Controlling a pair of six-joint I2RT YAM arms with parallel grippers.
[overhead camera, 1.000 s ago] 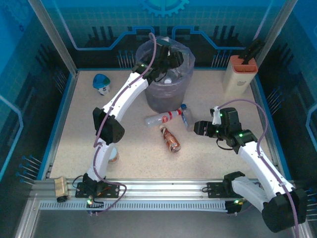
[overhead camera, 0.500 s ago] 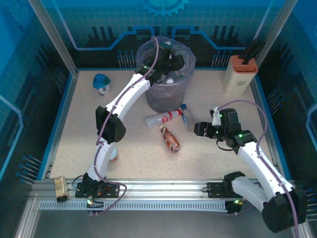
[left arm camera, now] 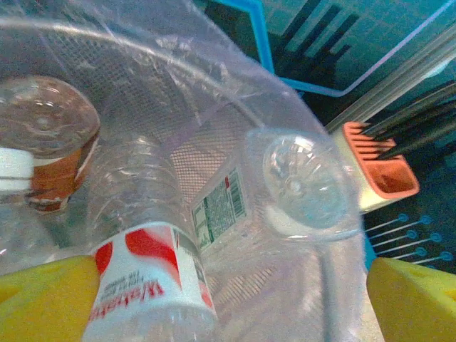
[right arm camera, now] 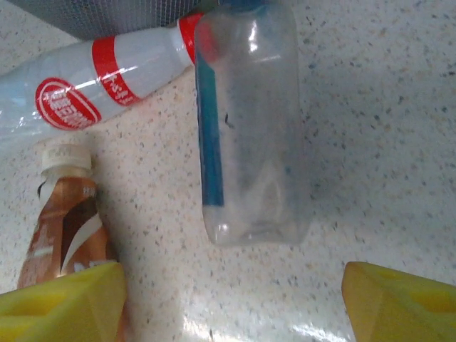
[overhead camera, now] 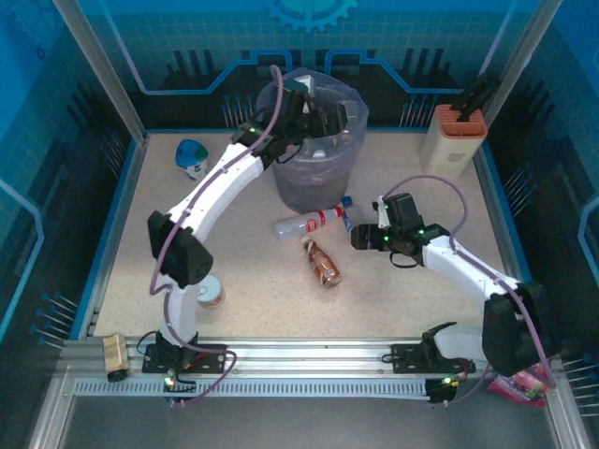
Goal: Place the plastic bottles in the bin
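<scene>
Left fingers (left arm camera: 44, 299) spread above bin (overhead camera: 314, 182)

Both arms are built alike: smooth white tubular links joined by chunky black housings. In the top view the left arm (overhead camera: 220, 181) carries a large black joint block at the left middle of the frame, and the right arm (overhead camera: 459, 267) carries one at the lower right. A thin mauve cable (overhead camera: 426, 177) runs along each arm, standing off it in loose loops. Small green lights (overhead camera: 246, 128) glow on the black housings. Each arm sits on a black base plate (overhead camera: 182, 357) at the bottom of the frame. In the wrist views the left arm's fingers (left arm camera: 43, 299) and the right arm's fingers (right arm camera: 60, 303) are bright yellow, blunt and matte.
</scene>
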